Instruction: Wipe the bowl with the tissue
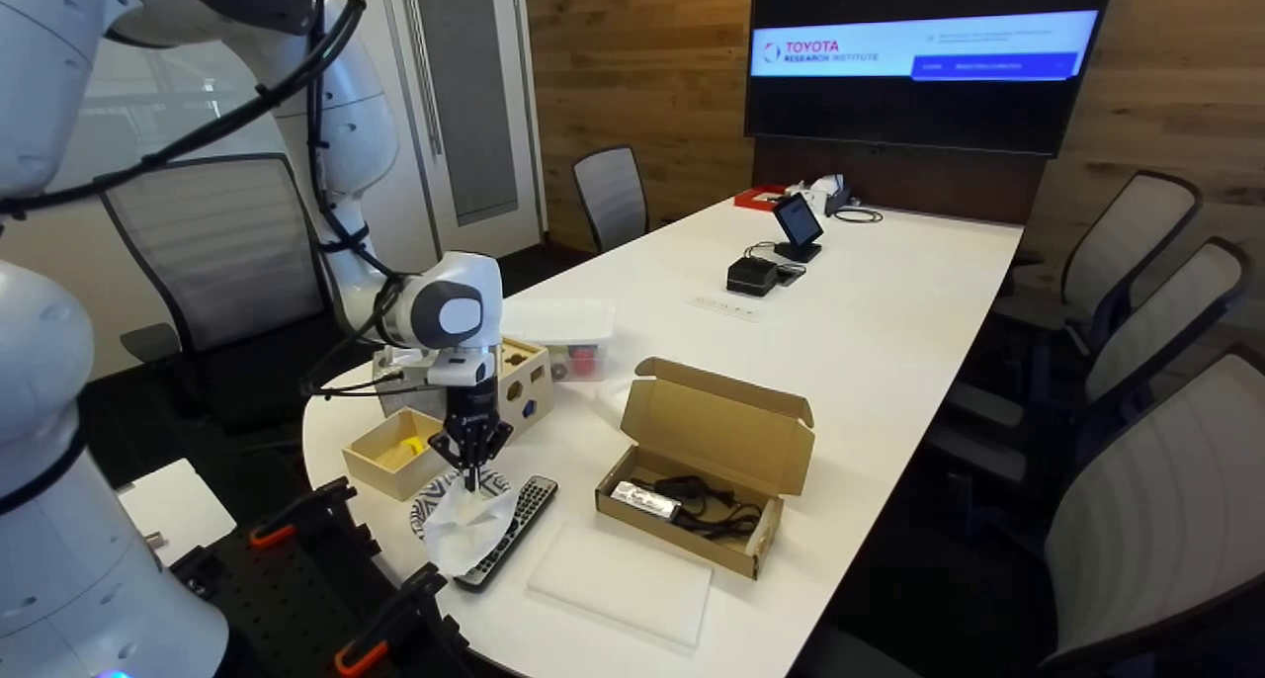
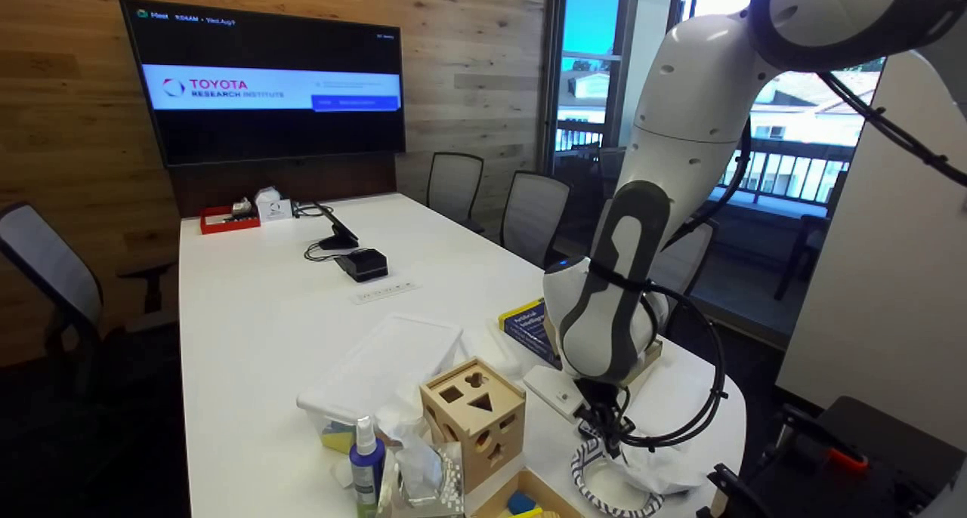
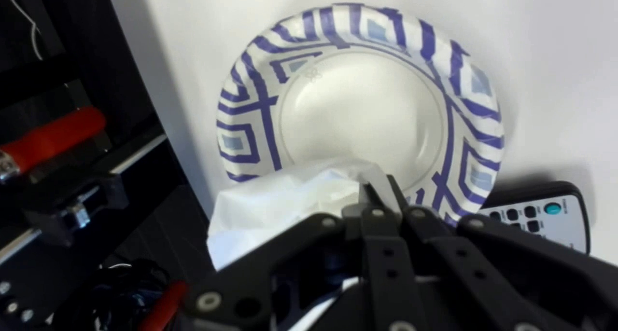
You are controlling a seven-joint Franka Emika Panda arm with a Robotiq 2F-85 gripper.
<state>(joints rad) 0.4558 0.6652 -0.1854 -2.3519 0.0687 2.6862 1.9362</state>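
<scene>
Fingers [image 3: 379,226] pinch the tissue [image 3: 285,208] high, leaving slack presumably for wiping; the bowl [image 3: 359,109] sits by the near edge of the table [image 1: 860,312], likely for reach.

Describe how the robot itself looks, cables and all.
A glossy white, rounded, jointed arm carries dark grey patches with paler ovals inside, and black cables strapped along it. The black, slim two-fingered gripper bears round, silvery fasteners.

Bowl [image 3: 357,114] w/ blu pattern, upright, wht tissue [image 3: 275,200], crumpled, over rim
</scene>
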